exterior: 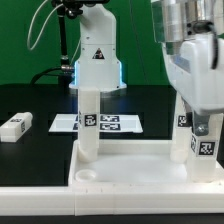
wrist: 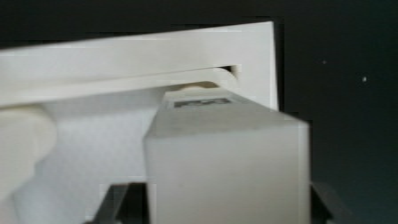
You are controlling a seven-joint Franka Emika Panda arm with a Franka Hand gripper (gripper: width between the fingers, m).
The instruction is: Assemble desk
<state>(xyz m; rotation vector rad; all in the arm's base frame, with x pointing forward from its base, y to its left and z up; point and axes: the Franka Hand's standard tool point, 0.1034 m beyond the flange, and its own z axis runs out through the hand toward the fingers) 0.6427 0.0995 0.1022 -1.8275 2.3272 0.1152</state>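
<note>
The white tray-like tabletop (exterior: 130, 170) lies at the front with its underside up. One tagged white leg (exterior: 88, 120) stands upright in its corner on the exterior view's left. A second leg (exterior: 183, 128) stands on the right. My gripper (exterior: 203, 128) is shut on a third leg (exterior: 206, 150), holding it upright over the tabletop's right corner, beside the second leg. In the wrist view the held leg (wrist: 222, 160) fills the space between my dark fingers (wrist: 128, 205), its tagged end close to a rimmed corner socket (wrist: 228, 75) of the tabletop (wrist: 107, 75). Whether it touches the socket is hidden.
A loose tagged leg (exterior: 14, 126) lies on the black table at the exterior view's left. The marker board (exterior: 110, 123) lies behind the tabletop, in front of the robot base (exterior: 98, 60). An open round socket (exterior: 88, 176) shows at the tabletop's front left corner.
</note>
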